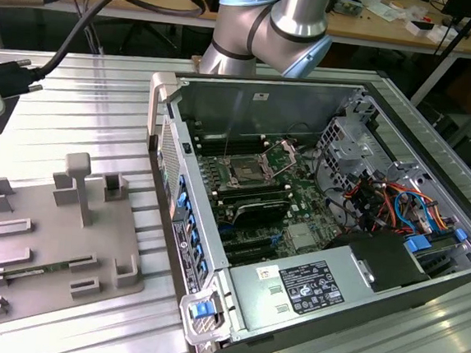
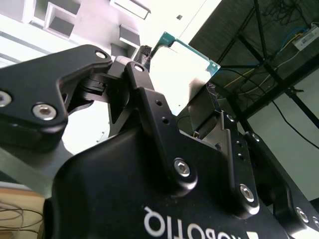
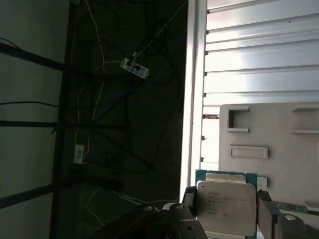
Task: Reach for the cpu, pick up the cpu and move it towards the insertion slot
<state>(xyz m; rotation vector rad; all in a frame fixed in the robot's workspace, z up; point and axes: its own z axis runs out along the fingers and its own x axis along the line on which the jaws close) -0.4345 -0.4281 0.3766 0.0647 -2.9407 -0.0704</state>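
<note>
Gripping the cpu [image 3: 225,201] between closed jaws, the gripper [image 3: 227,219] holds it clear of the grey tray [image 3: 279,127]. Pickup looks done; the insertion slot [image 1: 244,174] lies well apart, not yet reached.

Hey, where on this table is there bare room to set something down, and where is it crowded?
Bare ribbed table lies between the grey tray and the arm, and again at the corner beyond the computer case on the exterior view's lower right. The gap between tray and case is narrow. Inside the case, the motherboard and cables crowd everything.
</note>
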